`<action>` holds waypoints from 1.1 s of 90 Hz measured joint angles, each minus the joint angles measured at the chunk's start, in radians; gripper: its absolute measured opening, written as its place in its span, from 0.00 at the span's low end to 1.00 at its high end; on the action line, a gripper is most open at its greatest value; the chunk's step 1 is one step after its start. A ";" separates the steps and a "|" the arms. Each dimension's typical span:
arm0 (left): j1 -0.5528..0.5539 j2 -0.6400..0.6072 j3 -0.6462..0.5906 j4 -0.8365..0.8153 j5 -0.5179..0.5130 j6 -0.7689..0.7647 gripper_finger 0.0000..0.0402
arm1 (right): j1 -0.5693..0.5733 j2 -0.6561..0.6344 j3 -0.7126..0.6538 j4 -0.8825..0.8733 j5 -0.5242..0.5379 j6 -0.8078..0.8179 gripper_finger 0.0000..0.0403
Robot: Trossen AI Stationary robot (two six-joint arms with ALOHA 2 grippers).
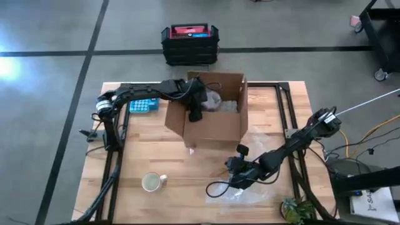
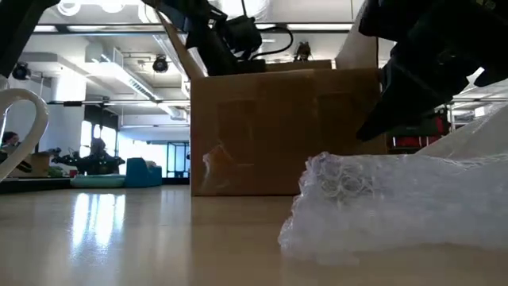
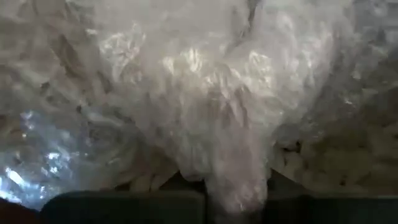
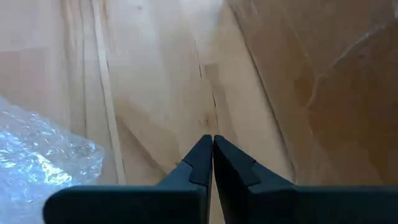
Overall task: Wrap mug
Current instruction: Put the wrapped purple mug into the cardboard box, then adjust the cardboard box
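An open cardboard box (image 1: 209, 122) stands mid-table with crumpled bubble wrap (image 1: 215, 100) inside. My left gripper (image 1: 195, 114) reaches down into the box and is shut on that wrap (image 3: 186, 93). A white mug (image 1: 152, 182) stands upright on its base on the table near the front left; its handle (image 2: 24, 127) shows in the low view. A second piece of bubble wrap (image 1: 250, 190) lies on the table at the front right. My right gripper (image 1: 232, 166) hovers beside it, shut with nothing between its fingers (image 4: 212, 143). My left gripper pinches a gathered bunch of the bubble wrap (image 3: 236, 186) between its two fingers. It comes from above, inside the box. The rest of the wrap spreads out beyond the fingers and lies in the box.
A black crate with a red top (image 1: 190, 42) stands on the floor beyond the far edge. A blue object (image 1: 142, 105) lies left of the box. A small plant (image 1: 297, 209) sits at the front right corner. A black cable loop (image 1: 215, 187) lies near my right gripper.
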 joint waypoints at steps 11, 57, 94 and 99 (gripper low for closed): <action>0.001 0.007 -0.003 0.024 0.016 0.006 0.15 | 0.000 0.000 0.000 0.002 0.000 0.000 0.00; -0.001 -0.001 0.316 -0.165 0.009 0.054 0.61 | 0.000 0.000 0.001 0.003 0.000 -0.016 0.00; -0.072 -0.007 0.715 -0.533 0.066 -0.031 0.71 | -0.077 -0.013 0.064 -0.011 0.007 -0.187 0.00; -0.093 -0.006 0.715 -0.578 0.058 -0.049 0.69 | -0.087 -0.015 0.076 -0.037 0.008 -0.209 0.00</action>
